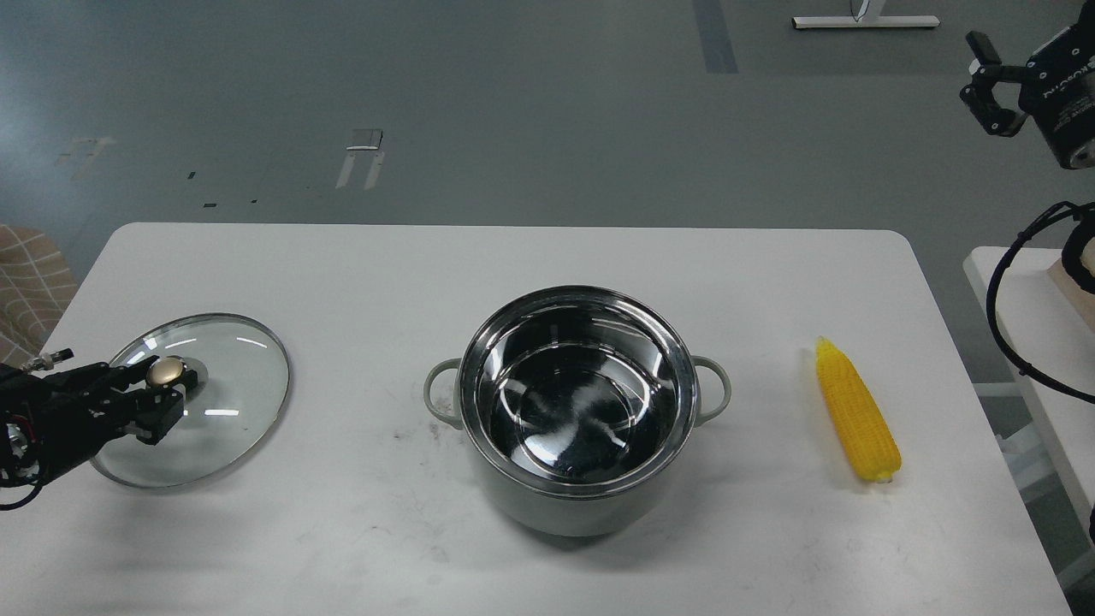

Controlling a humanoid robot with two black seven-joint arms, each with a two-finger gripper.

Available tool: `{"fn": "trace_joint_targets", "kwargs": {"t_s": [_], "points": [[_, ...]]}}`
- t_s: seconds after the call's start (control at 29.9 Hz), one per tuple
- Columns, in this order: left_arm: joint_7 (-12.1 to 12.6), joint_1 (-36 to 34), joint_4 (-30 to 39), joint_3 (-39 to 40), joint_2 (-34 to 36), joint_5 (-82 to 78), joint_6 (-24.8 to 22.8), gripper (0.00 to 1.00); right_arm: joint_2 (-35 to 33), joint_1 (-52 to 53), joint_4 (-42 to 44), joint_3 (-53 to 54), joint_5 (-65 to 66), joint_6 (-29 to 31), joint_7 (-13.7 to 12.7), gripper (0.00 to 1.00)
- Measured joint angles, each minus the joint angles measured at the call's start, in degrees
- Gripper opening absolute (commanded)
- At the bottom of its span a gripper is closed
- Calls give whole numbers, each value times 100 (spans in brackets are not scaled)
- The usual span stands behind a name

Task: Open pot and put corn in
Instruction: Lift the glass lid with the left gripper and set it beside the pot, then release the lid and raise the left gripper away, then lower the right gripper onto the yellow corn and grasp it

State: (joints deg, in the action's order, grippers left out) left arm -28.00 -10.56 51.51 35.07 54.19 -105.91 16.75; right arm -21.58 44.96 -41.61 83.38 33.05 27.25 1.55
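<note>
pot [578,402]: polished steel inside and on the rim, mirror-glossy; outer wall grey, satin
pot handles [715,387]: pale grey, matt
lid [224,402]: clear glass, glossy, thin metal rim
lid knob [166,372]: gold-coloured, shiny
corn [856,411]: yellow plastic, bumpy, slightly glossy
table [342,274]: white, smooth, matt, faint dark scuffs beside the pot
left gripper [162,395]: black, matt

1. The pot [578,411] stands mid-desk [530,257].
2. The lid [227,402] lies flat at the desk's left, well apart from the pot.
3. The corn [857,409] lies right of the pot.
</note>
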Motion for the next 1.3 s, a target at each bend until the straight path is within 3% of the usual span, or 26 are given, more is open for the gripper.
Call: {"fn": "trace_joint_targets", "kwargs": {"t_s": [0.23,0.37,0.5,0.74,1.0,1.14,1.3], "points": [[0,-80,-1,15,20,184,-4,90,4,-11,-76,-36,0,0,4,100],[1,-275,35,41,47,581,-2,90,-39,-81,-152,-43,2,0,4,100],[1,-912,51,64,72,1280,-26,96,-198,-258,-339,-251,85,14,-48,100],[2,-2571,76,120,-135,3738,-180,98,-1226,-543,-1469,-1617,310,-29,-94,100],[2,-3894,18,129,-686,6759,-1618,98,-1821,-636,-1785,-2061,2381,-20,-67,100],[20,-4215,-71,137,-715,7998,-2315,98,-2176,-890,-2436,-2366,3453,-12,-43,100],[367,-4493,-101,438,-726,8962,-3381,98,-2549,-1250,-3300,-2702,4781,-10,-32,100]]}}
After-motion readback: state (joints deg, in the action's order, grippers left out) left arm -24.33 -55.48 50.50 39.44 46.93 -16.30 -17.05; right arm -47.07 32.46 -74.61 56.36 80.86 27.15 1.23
